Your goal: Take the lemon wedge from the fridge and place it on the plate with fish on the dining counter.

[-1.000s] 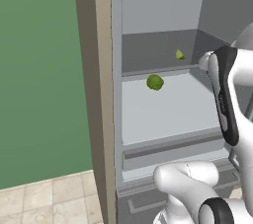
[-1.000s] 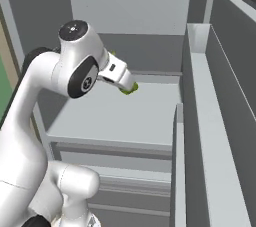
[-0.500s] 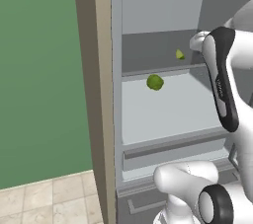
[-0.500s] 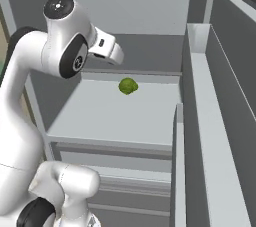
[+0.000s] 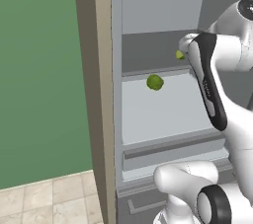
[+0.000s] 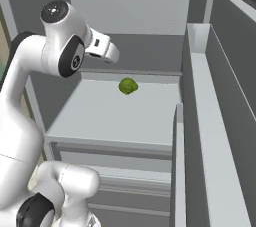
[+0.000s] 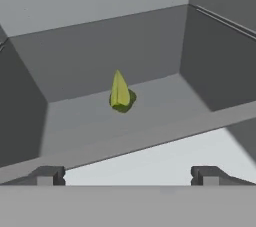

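On upper shelf: wedge, pointed, yellow-green, upright, around mid-shelf
Lower shelf: round green fruit
Gripper: jaws apart, empty, short of wedge

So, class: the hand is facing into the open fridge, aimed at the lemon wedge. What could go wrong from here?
1. The lemon wedge is tiny and stands on end, so the open hand could tip it or push it deeper instead of gripping it.
2. It sits behind the shelf's front edge, which the fingers may strike.
3. A round green fruit lies on the shelf below and could be taken by mistake.
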Available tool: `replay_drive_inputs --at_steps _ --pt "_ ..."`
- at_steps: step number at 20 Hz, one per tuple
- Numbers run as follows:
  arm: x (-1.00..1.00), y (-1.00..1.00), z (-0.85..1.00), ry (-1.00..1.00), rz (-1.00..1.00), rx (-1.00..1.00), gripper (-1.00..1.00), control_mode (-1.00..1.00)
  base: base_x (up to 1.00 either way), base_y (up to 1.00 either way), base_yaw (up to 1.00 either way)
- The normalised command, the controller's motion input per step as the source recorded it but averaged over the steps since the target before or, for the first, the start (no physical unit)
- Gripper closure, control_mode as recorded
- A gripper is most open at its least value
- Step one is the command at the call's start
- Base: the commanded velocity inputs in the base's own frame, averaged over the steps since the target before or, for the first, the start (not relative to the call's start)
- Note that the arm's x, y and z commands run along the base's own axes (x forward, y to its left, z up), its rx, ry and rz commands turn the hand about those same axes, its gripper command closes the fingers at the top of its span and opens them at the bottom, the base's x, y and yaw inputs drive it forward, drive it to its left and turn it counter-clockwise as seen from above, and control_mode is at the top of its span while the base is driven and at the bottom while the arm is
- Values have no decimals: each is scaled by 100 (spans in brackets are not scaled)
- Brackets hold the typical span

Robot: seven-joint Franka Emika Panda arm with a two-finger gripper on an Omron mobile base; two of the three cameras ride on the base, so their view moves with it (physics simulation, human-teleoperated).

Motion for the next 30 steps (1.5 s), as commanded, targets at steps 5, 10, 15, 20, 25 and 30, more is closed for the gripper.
replay_drive_inputs --at_steps 5,10,15,20,25,30 --pt "60 2 -2 0 0 0 -100 -100 0 0 0" --pt "64 3 -12 0 0 0 -100 -100 0 0 0" --pt "49 0 -30 0 0 0 -100 -100 0 0 0" --pt "47 0 -26 0 0 0 -100 -100 0 0 0" --pt "58 0 -10 0 0 0 -100 -100 0 0 0" --pt "49 -6 -6 1 0 0 -100 -100 0 0 0"
